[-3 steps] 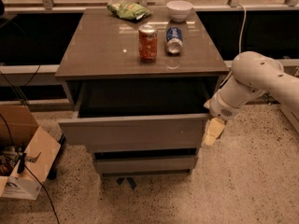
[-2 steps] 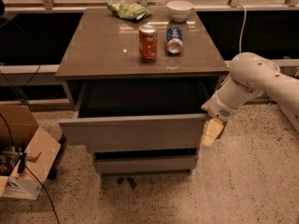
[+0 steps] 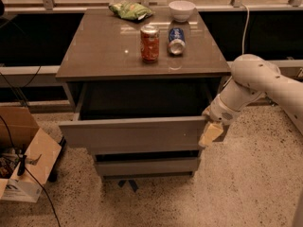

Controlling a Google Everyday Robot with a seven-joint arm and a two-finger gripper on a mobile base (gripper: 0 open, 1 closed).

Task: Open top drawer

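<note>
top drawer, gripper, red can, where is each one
top drawer (image 3: 132,134): camera view, middle of its front panel.
gripper (image 3: 211,133): camera view, its tip, at the right end of the drawer front.
red can (image 3: 149,45): camera view, middle of its side.

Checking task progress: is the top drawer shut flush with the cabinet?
No, the top drawer is pulled out, its front panel well forward of the tabletop edge, with the gripper at the panel's right end.
</note>
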